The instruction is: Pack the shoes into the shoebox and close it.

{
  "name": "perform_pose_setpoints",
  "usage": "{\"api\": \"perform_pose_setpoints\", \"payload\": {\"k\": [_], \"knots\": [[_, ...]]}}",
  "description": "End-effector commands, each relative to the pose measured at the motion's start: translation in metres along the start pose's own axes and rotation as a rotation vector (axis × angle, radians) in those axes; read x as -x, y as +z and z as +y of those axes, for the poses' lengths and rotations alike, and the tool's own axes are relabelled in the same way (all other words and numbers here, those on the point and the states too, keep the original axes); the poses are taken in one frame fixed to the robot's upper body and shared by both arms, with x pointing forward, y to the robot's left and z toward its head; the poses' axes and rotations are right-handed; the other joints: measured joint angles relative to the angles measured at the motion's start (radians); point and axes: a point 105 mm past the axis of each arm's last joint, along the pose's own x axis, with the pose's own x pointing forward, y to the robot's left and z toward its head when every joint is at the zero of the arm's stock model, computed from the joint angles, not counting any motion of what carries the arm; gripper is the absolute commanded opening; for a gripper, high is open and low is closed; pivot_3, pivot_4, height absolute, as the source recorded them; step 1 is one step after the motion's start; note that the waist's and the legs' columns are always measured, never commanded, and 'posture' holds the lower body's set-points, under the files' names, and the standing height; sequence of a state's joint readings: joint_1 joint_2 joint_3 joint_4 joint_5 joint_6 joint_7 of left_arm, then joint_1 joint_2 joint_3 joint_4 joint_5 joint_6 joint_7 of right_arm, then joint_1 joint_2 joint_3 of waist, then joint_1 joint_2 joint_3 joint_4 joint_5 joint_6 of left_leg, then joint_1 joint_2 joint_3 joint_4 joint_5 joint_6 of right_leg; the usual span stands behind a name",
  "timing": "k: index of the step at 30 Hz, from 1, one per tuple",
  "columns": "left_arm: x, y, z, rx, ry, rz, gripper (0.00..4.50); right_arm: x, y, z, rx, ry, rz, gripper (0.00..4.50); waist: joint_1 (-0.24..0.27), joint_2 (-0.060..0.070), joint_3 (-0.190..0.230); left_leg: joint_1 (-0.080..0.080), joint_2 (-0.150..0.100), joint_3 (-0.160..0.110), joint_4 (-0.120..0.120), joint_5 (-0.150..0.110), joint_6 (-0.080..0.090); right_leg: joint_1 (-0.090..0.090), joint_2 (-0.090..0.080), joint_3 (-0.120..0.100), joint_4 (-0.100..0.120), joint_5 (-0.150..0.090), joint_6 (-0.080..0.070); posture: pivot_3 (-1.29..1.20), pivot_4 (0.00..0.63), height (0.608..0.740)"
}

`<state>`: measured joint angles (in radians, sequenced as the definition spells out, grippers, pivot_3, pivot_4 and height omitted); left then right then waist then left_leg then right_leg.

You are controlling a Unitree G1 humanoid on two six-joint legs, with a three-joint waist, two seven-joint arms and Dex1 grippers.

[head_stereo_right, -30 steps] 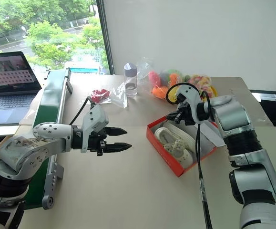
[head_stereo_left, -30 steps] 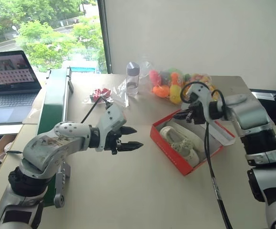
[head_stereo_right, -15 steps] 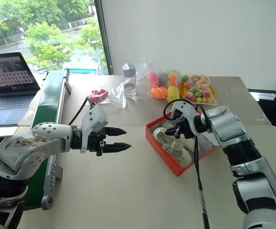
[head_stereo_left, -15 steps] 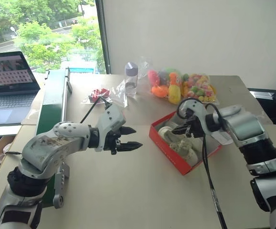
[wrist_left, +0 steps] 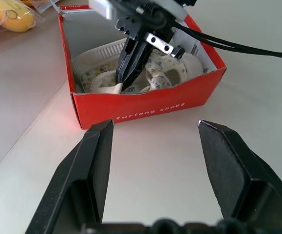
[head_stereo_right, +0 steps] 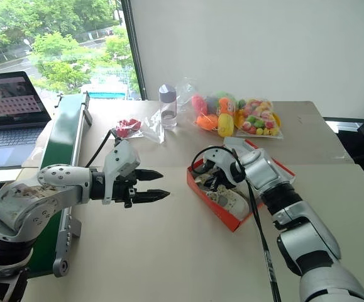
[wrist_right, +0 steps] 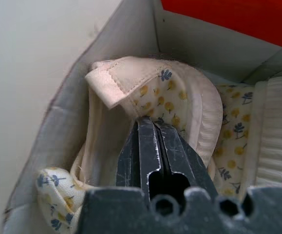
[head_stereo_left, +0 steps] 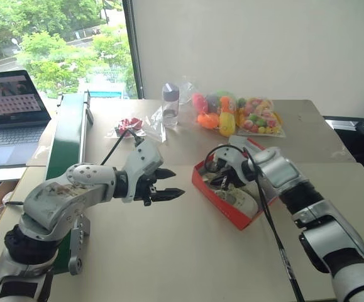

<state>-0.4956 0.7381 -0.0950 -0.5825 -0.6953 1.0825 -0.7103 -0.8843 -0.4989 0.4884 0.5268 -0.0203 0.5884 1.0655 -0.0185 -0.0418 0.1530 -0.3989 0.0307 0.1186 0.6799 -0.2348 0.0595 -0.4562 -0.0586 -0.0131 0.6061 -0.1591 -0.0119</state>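
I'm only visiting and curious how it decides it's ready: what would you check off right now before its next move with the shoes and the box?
1. Both shoes inside the shoebox: ok, they lie in it side by side.
2. Shoes sitting low enough for the lid: cannot tell; a strap stands up near the box wall.
3. Right gripper free of the shoes: not ok, its shut fingers press down among them.
4. Left gripper ready to help: ok, open and hovering over the table beside the box.
5. Lid free to swing: cannot tell, the right arm covers it.
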Motion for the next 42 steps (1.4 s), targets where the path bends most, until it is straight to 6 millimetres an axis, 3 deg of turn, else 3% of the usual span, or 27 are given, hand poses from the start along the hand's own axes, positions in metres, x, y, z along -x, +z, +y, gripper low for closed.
{"api": "perform_pose_setpoints", "payload": {"k": [1,6,9,12,15,18,22,26,30,35,40,42], "knots": [[0.007,0.009,-0.003,-0.035,0.020,-0.023,2.94,-0.021,-0.040,-0.006,0.062,-0.067,0.171,0.01,0.001,-0.004,-0.003,0.001,0.000,0.000,0.000,0.000,-0.001,0.000,0.000,0.000,0.002,-0.001,-0.001,0.00,0.150,0.740],[0.010,0.008,-0.003,-0.036,0.028,-0.015,2.94,-0.034,-0.068,-0.005,0.133,-0.096,0.272,0.01,0.001,-0.008,-0.006,0.017,0.001,-0.001,0.000,-0.002,-0.011,0.016,-0.001,0.000,0.003,-0.002,-0.003,0.00,0.150,0.740],[0.008,0.009,-0.002,-0.038,0.026,-0.016,2.94,-0.025,-0.057,-0.009,0.108,-0.095,0.210,0.01,0.006,-0.006,-0.008,0.025,0.002,-0.002,0.000,-0.003,-0.012,0.020,-0.001,-0.001,-0.003,-0.002,-0.003,0.00,0.150,0.740],[0.007,0.010,-0.002,-0.043,0.019,-0.019,2.94,-0.012,-0.042,-0.014,0.077,-0.102,0.141,0.01,0.007,-0.003,-0.009,0.017,0.003,-0.002,-0.003,-0.003,-0.012,0.018,-0.002,-0.003,-0.012,-0.002,-0.002,0.00,0.150,0.740],[0.003,0.012,-0.001,-0.056,0.001,-0.025,2.94,0.030,0.005,-0.018,-0.011,-0.090,-0.072,0.01,0.019,0.001,-0.007,0.011,0.003,-0.001,-0.002,-0.002,-0.012,0.014,-0.004,-0.002,-0.011,-0.001,-0.001,0.00,0.150,0.740],[0.001,0.013,0.001,-0.066,-0.010,-0.029,2.94,0.062,0.035,-0.012,-0.053,-0.065,-0.204,0.01,0.024,0.002,-0.006,0.002,0.001,0.001,-0.001,0.001,-0.012,0.003,-0.004,0.000,-0.003,0.006,-0.003,0.00,0.150,0.740],[-0.004,0.015,0.004,-0.082,-0.032,-0.034,2.94,0.115,0.063,0.003,-0.089,-0.033,-0.358,0.01,0.021,0.004,-0.005,-0.009,0.002,-0.001,-0.005,0.002,-0.008,-0.011,0.002,-0.001,0.007,0.001,-0.009,0.00,0.150,0.740],[-0.007,0.016,0.006,-0.092,-0.052,-0.037,2.94,0.151,0.069,0.015,-0.094,-0.052,-0.410,0.01,0.024,0.004,-0.005,-0.013,0.003,-0.003,-0.008,0.000,-0.009,-0.016,0.004,-0.003,0.006,-0.005,-0.012,0.00,0.150,0.740],[-0.010,0.017,0.006,-0.100,-0.078,-0.041,2.94,0.185,0.047,0.011,-0.143,-0.184,-0.367,0.01,0.028,0.003,-0.004,-0.014,0.001,-0.003,-0.008,-0.004,-0.003,-0.016,0.000,-0.004,0.005,-0.008,-0.008,0.00,0.150,0.740],[-0.014,0.016,0.002,-0.120,-0.150,-0.034,2.94,0.222,-0.022,0.020,-0.340,-0.331,-0.224,0.01,0.043,0.002,-0.004,-0.016,-0.002,-0.003,0.001,-0.009,0.005,-0.011,-0.004,-0.002,0.002,-0.014,-0.001,0.00,0.150,0.740],[-0.017,0.018,-0.003,-0.133,-0.210,-0.039,2.94,0.234,-0.071,0.039,-0.545,-0.377,-0.214,0.01,0.037,0.001,-0.003,-0.012,-0.003,-0.001,0.005,-0.010,0.007,-0.005,-0.005,0.000,0.002,-0.015,0.004,0.00,0.150,0.740],[-0.018,0.018,-0.005,-0.137,-0.230,-0.038,2.94,0.232,-0.078,0.045,-0.644,-0.347,-0.306,0.01,0.033,0.001,-0.003,-0.007,-0.002,-0.002,0.005,-0.010,0.007,0.000,-0.005,0.000,0.003,-0.016,0.004,0.00,0.150,0.740]]}}
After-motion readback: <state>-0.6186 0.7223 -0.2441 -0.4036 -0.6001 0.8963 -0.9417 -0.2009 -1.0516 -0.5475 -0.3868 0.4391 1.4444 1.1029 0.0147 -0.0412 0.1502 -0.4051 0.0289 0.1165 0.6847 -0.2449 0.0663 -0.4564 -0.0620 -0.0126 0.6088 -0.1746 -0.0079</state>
